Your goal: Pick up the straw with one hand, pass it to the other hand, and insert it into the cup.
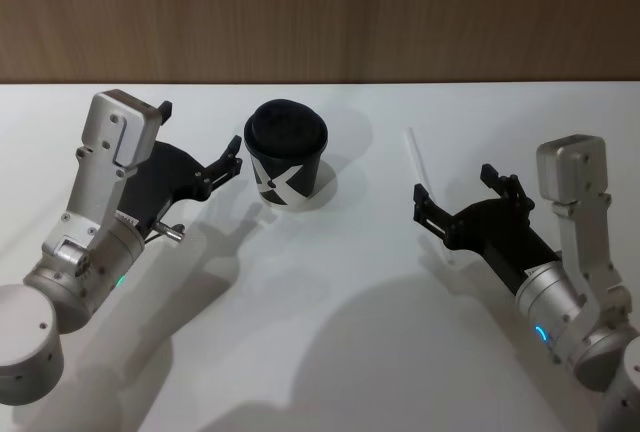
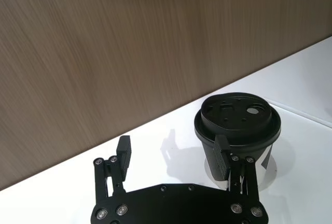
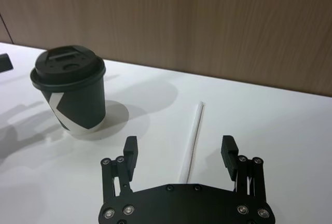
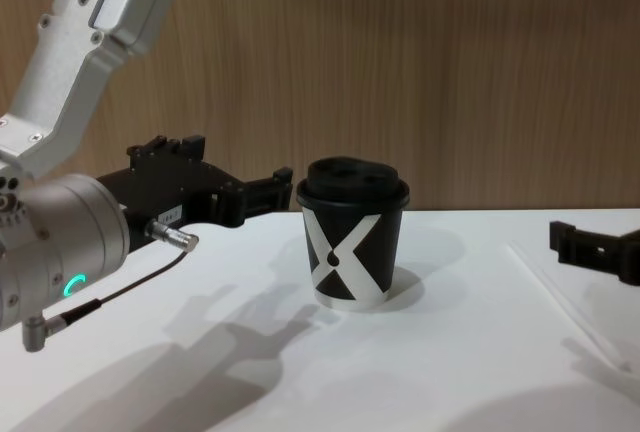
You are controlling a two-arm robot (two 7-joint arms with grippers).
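Since the straw (image 3: pixel 194 133) lies flat on the table (image 1: pixel 330 292), right of the cup (image 1: pixel 287 157) and apart from it, I hold my right claw (image 1: pixel 455 182) low over its near end. The fingers are spread to either side, ready to close across it. My left claw (image 1: pixel 200 134) hovers just left of the cup, also spread and empty, probably placed there for the handover.

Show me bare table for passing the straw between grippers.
Bare table in front of the cup, toward the robot; also the strip between cup and straw. Crowded: left gripper, open, close beside the cup; right gripper, open, over the straw.
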